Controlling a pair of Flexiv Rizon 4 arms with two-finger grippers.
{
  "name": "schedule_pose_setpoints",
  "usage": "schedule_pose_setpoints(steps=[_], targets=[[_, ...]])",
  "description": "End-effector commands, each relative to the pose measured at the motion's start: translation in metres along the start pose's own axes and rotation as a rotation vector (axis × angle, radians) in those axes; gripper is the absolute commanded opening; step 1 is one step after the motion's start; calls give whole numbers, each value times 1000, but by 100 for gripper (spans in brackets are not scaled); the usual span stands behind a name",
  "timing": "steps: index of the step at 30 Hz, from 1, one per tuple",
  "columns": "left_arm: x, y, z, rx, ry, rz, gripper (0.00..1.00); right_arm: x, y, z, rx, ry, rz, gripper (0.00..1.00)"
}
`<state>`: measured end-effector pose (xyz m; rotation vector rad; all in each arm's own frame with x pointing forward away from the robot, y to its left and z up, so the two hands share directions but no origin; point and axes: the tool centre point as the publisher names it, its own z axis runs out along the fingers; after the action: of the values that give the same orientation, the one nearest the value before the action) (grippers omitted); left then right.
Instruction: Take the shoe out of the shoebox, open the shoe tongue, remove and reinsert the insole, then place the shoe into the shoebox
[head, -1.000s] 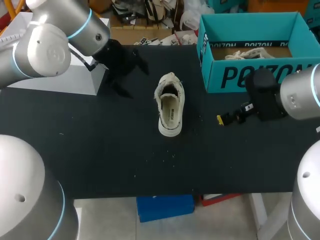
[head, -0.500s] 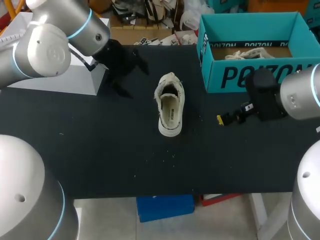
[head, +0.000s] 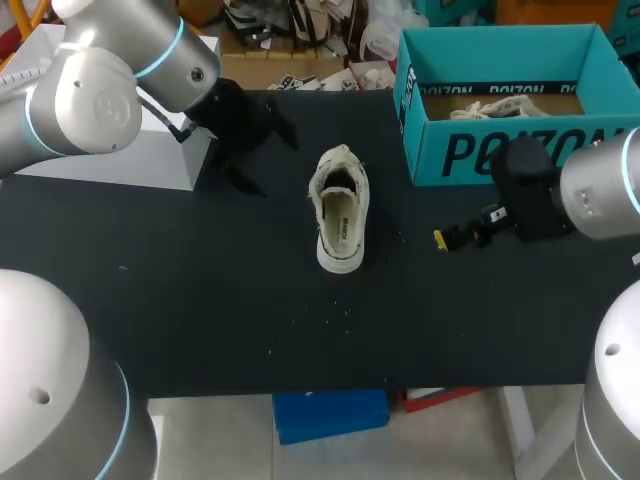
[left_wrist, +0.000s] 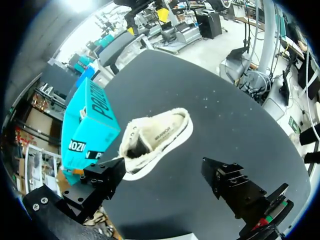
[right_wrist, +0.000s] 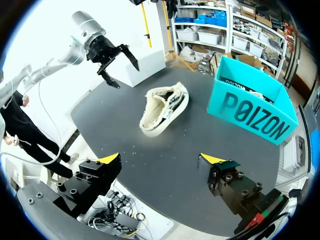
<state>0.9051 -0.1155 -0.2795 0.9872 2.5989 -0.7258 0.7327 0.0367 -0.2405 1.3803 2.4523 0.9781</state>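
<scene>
Shoe (head: 340, 210) upright on table (head: 200, 300) beside teal shoebox (head: 470, 155), not touching it, left gripper (left_wrist: 162, 173) released, fingers spread, beyond shoe from shoebox, right gripper (right_wrist: 160, 159) released, near shoebox front.

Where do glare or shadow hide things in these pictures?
Head view: the black left claw blends into the dark table. Left wrist view: the shoe is shadowed inside its toe. Right wrist view: glare whitens the background behind the left arm.
</scene>
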Motion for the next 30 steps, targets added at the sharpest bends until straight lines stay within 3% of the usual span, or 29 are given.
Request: schedule_pose_setpoints(steps=[1, 20, 24, 30], targets=[[1, 0, 1, -2, -2, 2, 100, 0, 0, 0, -1, 1, 0, 100], [1, 0, 1, -2, -2, 2, 100, 0, 0, 0, -1, 1, 0, 100], [4, 6, -2, 44, 1, -171, 100, 0, 0, 0, -1, 1, 0, 100], [28, 14, -15, 69, 11, -339, 100, 0, 0, 0, -1, 1, 0, 100]])
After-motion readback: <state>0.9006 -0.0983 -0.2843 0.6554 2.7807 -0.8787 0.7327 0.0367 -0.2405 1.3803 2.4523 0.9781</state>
